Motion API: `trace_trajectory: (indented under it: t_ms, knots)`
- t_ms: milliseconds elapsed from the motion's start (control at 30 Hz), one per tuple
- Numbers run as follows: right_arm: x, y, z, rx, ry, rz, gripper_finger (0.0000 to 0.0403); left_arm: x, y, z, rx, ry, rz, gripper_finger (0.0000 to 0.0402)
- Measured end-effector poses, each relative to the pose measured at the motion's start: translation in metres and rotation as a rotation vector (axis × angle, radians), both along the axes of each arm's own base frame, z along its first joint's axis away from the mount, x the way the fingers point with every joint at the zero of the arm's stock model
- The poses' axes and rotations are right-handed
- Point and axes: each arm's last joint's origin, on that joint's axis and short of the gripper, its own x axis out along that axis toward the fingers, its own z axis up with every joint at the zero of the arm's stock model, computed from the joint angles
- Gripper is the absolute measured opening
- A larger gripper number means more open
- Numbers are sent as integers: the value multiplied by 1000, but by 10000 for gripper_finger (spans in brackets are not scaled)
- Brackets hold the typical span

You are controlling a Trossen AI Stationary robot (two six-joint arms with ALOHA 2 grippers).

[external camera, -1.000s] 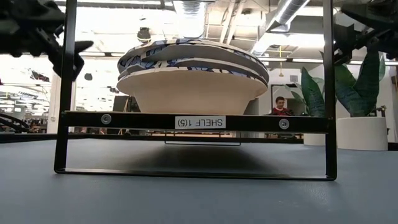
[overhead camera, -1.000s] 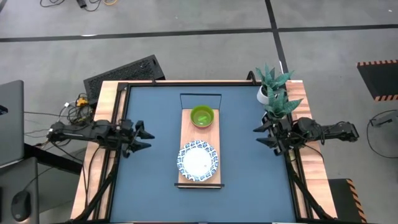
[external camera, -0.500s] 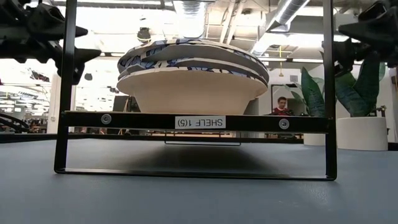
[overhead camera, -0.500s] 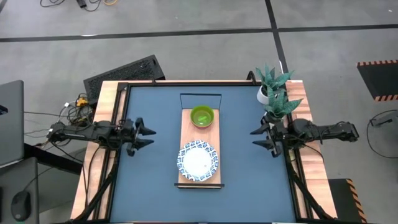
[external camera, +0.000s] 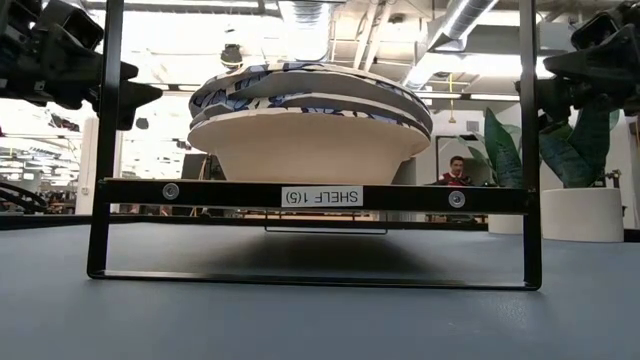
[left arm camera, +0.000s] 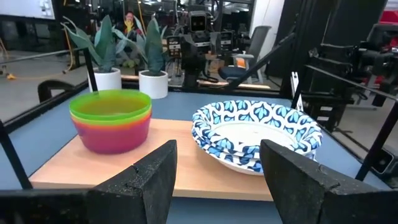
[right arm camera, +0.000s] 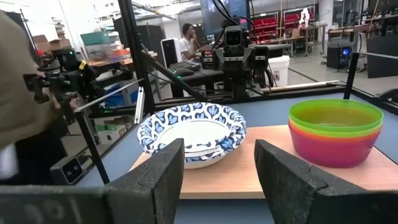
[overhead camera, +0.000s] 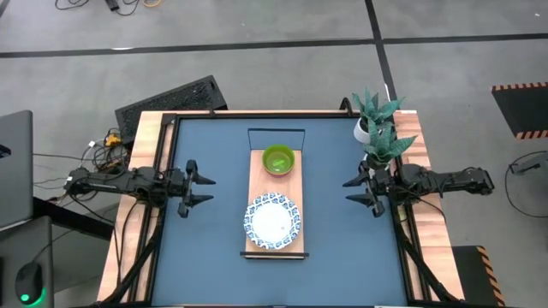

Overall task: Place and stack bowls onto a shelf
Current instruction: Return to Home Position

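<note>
Arms out at the sides, shelf loaded, small risks only.
High view: left gripper [overhead camera: 206, 188] and right gripper [overhead camera: 348, 192] hover well apart from the shelf [overhead camera: 257, 184]; the bowl stack [overhead camera: 277, 159], green on top, sits at its far end and the dish stack [overhead camera: 272, 222] at its near end, overhanging the board. The plant [overhead camera: 377, 128] is near the right arm, so a careless swing could brush its leaves. Low view: the dishes nest slightly askew, so a knock to the shelf might slide them. Wrist views: both pairs of fingers are part open, holding nothing.

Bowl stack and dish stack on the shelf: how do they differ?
The bowl stack is plain, green on top; the dish stack is white with blue pattern. The bowl stack is narrower and deeper, the dish stack wider and shallower. Both sit upright on the shelf.
</note>
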Motion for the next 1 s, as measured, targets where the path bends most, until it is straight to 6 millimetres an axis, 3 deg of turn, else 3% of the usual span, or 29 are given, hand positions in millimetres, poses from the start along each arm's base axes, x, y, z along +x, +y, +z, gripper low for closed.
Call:
trace_trajectory:
  t_ms: [1000]
  knots:
    - [0, 0, 0, 1, -1, 0, 220, 0, 0, 0, -53, 3, -3, 214]
